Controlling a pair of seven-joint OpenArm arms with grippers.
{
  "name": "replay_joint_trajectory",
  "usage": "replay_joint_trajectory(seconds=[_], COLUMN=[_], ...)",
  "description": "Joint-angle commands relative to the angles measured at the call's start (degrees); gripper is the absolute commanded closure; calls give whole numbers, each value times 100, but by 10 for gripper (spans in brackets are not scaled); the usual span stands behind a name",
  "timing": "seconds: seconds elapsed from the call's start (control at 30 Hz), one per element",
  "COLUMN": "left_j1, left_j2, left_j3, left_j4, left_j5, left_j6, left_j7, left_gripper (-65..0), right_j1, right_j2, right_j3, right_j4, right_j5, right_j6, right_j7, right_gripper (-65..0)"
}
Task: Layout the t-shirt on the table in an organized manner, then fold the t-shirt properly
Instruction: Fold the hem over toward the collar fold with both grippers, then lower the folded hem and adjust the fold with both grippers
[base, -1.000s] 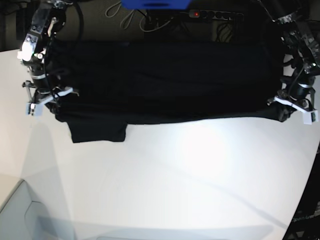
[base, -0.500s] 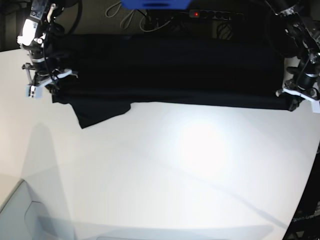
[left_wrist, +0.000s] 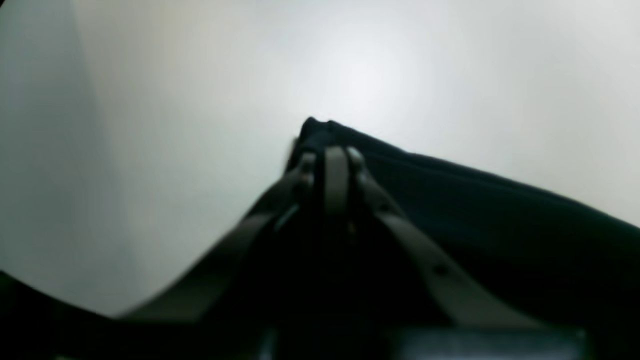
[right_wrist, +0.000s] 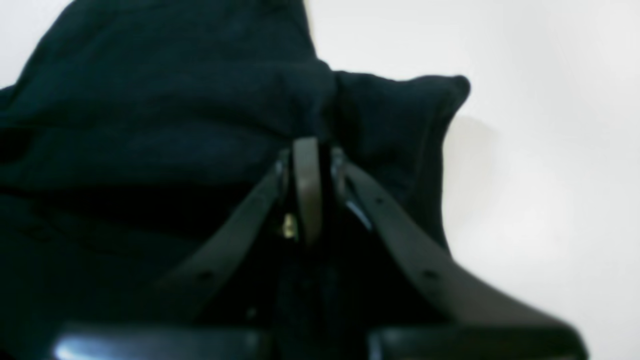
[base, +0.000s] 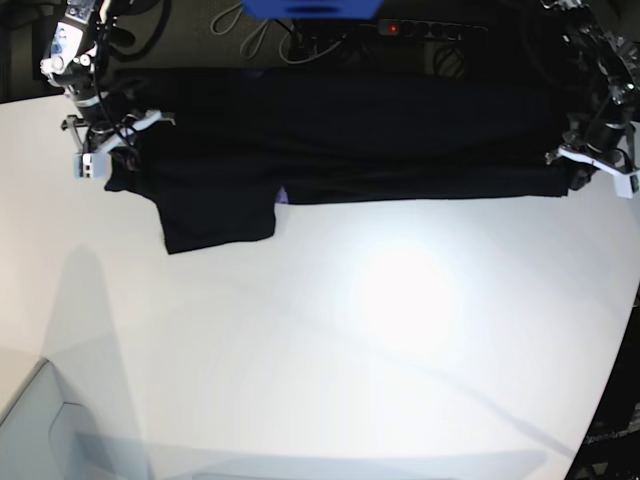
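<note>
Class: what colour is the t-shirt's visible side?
Black t-shirt; clearest in the base view.

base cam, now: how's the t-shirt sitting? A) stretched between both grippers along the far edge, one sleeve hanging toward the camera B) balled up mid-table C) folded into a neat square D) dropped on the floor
A: the t-shirt spans from the right gripper to the left gripper, both shut on its ends, with a sleeve lying on the table.
</note>
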Motion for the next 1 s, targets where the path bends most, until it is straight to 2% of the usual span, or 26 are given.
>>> replay_joint_trajectory(seconds=[0.0, 0.2, 0.5, 0.57, 0.7, 0.97], left_j1=[-37, -248, -354, -459, -723, -828], left_j2=[-121, -130, -130, -156, -341, -358], left_j3=[-29, 15, -20, -38, -46, -310], left_j4=[95, 112, 148, 148, 165, 702], left_j5=[-86, -42, -86, -86, -86, -51], left_j6=[-8, -8, -8, -8, -8, -8], left_j7=[-147, -147, -130, 134, 864, 1593], left_gripper=[-1, -1, -1, -1, -1, -1], right_j1=[2, 363, 380, 345, 336, 169], right_j2=[56, 144, 170, 170, 162, 223], right_j3=[29, -6, 12, 12, 20, 29], right_j4=[107, 90, 125, 125, 160, 125], right_j5=[56, 38, 64, 73, 56, 38], right_j6=[59, 42, 68, 86, 332, 341], right_j7=[138, 76, 94, 120, 85, 76], right_gripper=[0, 0, 0, 0, 0, 0])
